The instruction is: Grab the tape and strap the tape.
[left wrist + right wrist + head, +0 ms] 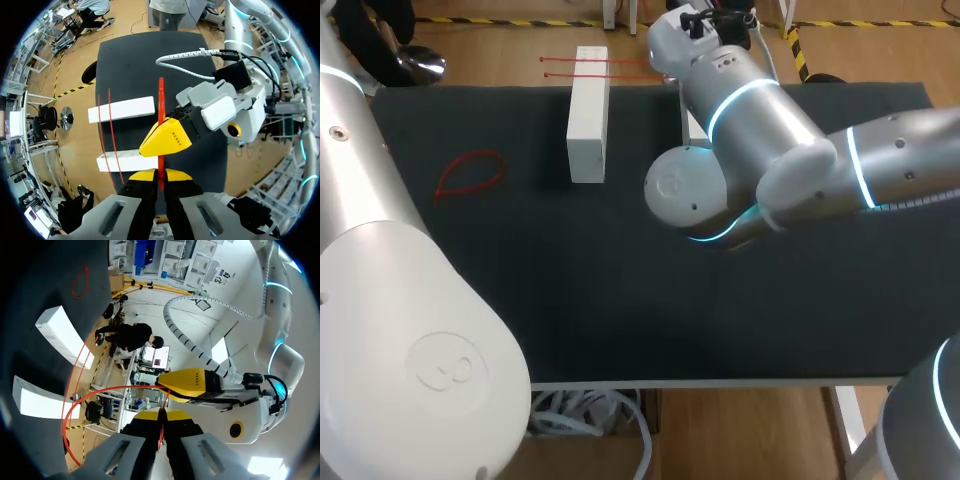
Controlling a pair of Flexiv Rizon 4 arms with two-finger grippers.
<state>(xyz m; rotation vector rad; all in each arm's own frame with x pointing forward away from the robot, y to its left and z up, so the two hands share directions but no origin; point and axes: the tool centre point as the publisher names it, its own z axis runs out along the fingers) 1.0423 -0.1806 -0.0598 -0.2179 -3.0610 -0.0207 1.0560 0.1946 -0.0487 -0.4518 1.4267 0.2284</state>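
With left gripper [155, 176] at 6 o'clock, clamps red tape [161, 102]; with right gripper [162, 143] just toward 12, pinches it too. Seems mid-strapping; needs tail pulled tight through head next.

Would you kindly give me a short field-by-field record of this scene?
left end effector: shut on red strap
right end effector: shut on the same strap
white blocks: two, side by side on table
spare straps: two, straight, lying across both blocks
looped strap: lying alone on table
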